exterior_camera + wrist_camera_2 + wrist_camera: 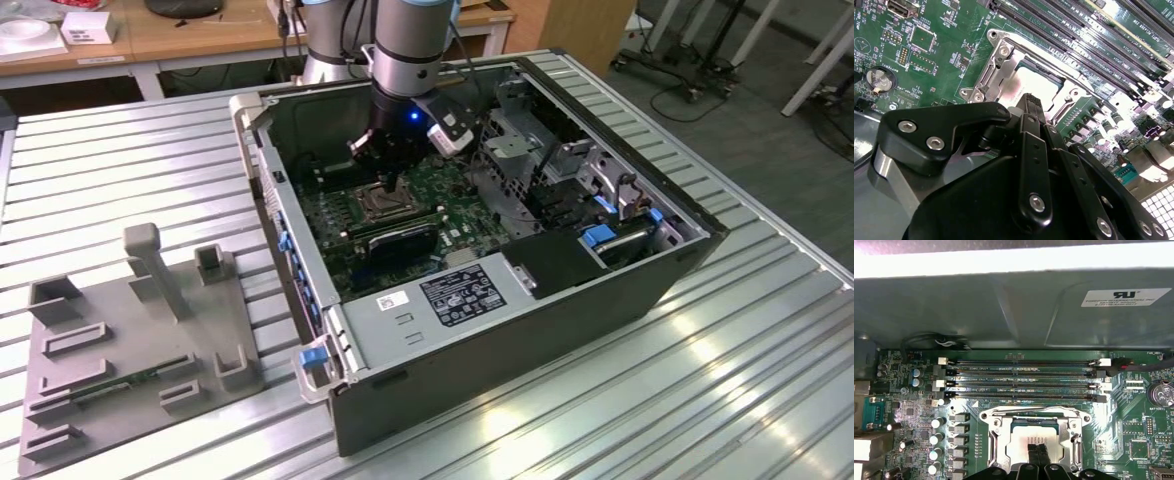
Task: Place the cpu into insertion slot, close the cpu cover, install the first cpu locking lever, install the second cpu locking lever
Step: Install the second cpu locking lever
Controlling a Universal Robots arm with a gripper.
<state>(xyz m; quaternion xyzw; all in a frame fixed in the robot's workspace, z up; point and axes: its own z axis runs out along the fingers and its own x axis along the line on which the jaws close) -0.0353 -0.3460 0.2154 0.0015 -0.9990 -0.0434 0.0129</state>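
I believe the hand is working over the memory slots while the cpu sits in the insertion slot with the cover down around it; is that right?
Not quite: the hand is over the cpu in the insertion slot, not over the memory slots, which lie beside the socket. The first wrist view shows this. The cpu does sit in the socket with the cpu cover down around it.

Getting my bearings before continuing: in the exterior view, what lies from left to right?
Grey fixture block → open computer case → insertion slot with the pincer over it → blue drive latches.
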